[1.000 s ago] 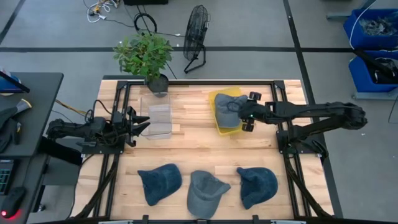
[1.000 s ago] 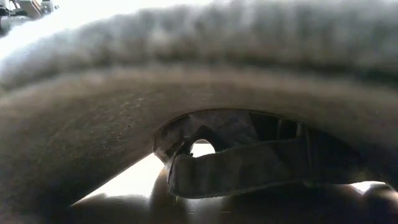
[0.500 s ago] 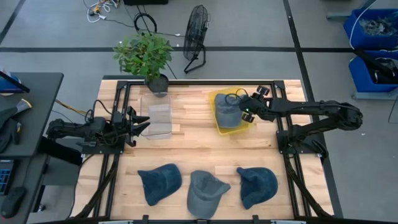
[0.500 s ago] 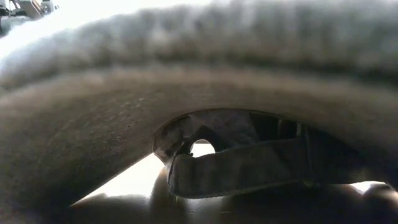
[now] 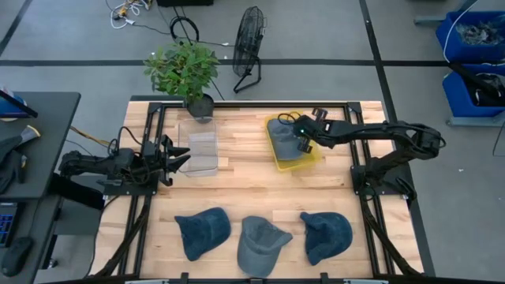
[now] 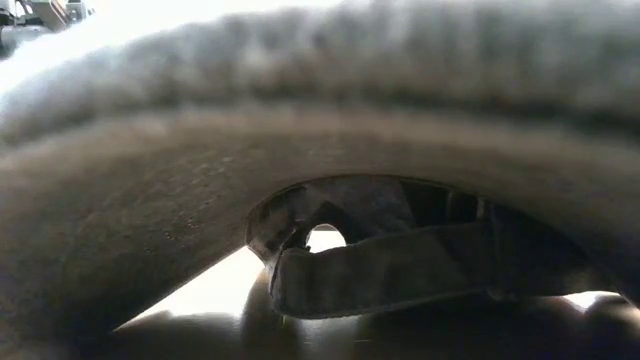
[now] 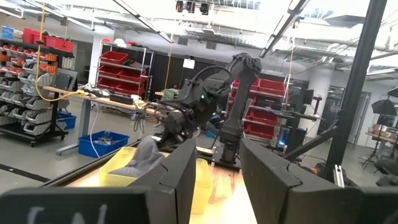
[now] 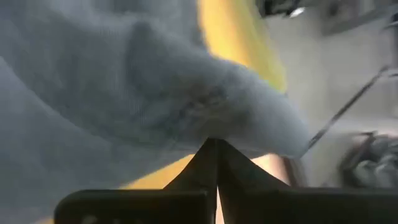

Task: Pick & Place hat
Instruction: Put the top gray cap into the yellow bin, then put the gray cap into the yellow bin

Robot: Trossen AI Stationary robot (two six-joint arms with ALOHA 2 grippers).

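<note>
Even overhead light is falling across the table in the high view; shadows under the objects are lying short and soft, and no glare is showing on the wood. The low view is being almost wholly blocked by a hat pressed close to the lens, rendering as out-of-focus fabric, with the upper left corner burning out white. In the left wrist view, ceiling lamps are blowing out overhead. The right wrist view is smearing heavily, grey cloth and a yellow bin both blurring.
</note>
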